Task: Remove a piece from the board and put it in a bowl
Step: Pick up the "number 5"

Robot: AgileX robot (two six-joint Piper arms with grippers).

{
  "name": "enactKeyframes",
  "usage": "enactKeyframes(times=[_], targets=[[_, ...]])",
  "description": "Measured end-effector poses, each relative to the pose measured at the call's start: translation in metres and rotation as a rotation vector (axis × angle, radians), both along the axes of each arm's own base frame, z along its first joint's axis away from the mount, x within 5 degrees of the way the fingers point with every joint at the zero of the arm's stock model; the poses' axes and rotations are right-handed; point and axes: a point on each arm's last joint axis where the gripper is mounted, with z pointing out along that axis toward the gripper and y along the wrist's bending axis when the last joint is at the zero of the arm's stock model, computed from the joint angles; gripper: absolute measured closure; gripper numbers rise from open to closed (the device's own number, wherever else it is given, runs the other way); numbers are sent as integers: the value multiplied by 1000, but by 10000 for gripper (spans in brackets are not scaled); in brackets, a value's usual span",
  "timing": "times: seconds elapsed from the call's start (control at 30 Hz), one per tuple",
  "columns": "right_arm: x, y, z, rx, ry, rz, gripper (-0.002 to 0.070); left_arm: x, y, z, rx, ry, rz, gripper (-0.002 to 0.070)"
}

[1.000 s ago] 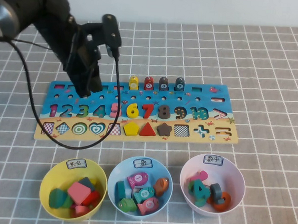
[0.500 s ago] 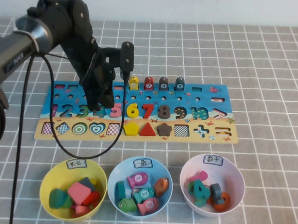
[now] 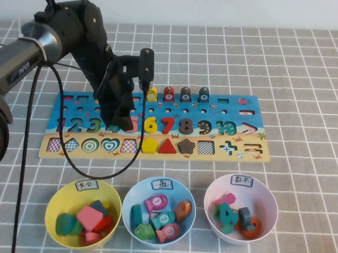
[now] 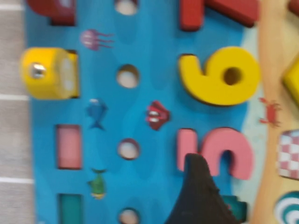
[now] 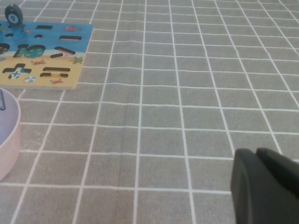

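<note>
The pink 5 [image 3: 133, 125] lies in its slot on the blue board [image 3: 226, 114], between the 4 and the yellow 6. My left gripper [image 3: 120, 123] is low over the board at the 5's left side, partly hiding it. In the left wrist view one dark finger [image 4: 198, 196] stands alone, its tip touching the edge of the 5 [image 4: 219, 150], so the jaws are apart. The pale pink bowl [image 3: 274, 201] with a white tag stands front right, holding several number pieces. My right gripper [image 5: 256, 153] is shut and empty, low over the bare mat right of the board.
A yellow bowl [image 3: 54, 197] and a light blue bowl [image 3: 132, 194] with pieces stand in front of the board. The yellow 6 [image 3: 150, 124] and red 7 [image 3: 167, 125] sit right of the 5. Small pegs [image 3: 185, 94] stand behind. The pink bowl's wall [image 5: 7, 140] shows beside the right gripper.
My left arm has swung right and come down over the board, from above the 2 and 3 to the pink 5. The 5 has stayed in its slot.
</note>
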Motion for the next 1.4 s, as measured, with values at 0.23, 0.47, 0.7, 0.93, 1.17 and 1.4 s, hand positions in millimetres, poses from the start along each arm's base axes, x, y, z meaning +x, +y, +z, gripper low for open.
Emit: enactKeyframes(times=[0.23, 0.47, 0.7, 0.93, 1.17, 1.4], targets=[[0, 0, 0, 0, 0, 0, 694, 4, -1, 1, -8, -60, -33, 257], [0, 0, 0, 0, 0, 0, 694, 7, -3, 2, -28, -89, -27, 255], [0, 0, 0, 0, 0, 0, 694, 7, -5, 3, -61, -85, -9, 253], [0, 0, 0, 0, 0, 0, 694, 5, -5, 2, -57, -60, -3, 132], [0, 0, 0, 0, 0, 0, 694, 6, -5, 3, -61, -72, 4, 118], [0, 0, 0, 0, 0, 0, 694, 9, -6, -10, -54, -51, 6, 118]])
